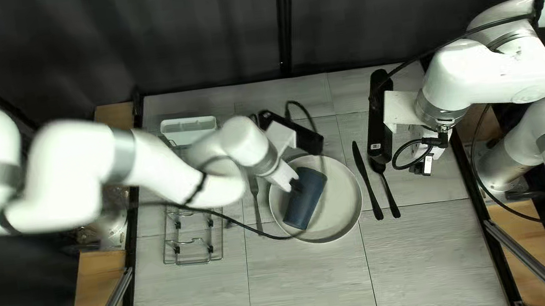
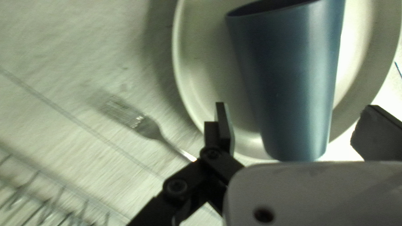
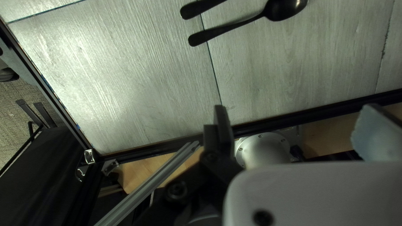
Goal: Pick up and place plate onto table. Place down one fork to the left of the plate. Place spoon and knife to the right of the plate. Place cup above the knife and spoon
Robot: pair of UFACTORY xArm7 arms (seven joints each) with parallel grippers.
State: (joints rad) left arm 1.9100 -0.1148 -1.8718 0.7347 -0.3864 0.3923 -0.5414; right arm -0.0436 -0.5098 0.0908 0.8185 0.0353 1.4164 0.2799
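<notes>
Cup (image 1: pixel 306 198): appears to lie on its side on the plate (image 1: pixel 343 213), mouth toward far right. Left hand (image 2: pixel 298 127) spread, cup between its fingers but neither touching; spacing probably chosen to straddle the cup's narrower base end. Plate flat on the counter (image 1: pixel 302 280), serving as reference for the setting. Fork (image 1: pixel 256 205) just left of it, handle toward near edge, presumably for a diner there. Knife (image 1: pixel 366 182) and spoon (image 1: pixel 386 190) to its right, knife nearer the plate, handles likewise near. Right hand (image 3: pixel 293 125) spread, nothing between its fingers; no hold needed, as I judge it. Remaining: cup, to go upright beyond knife and spoon. Risk: right arm (image 1: pixel 489 73) crowds that spot; probably should withdraw first.
</notes>
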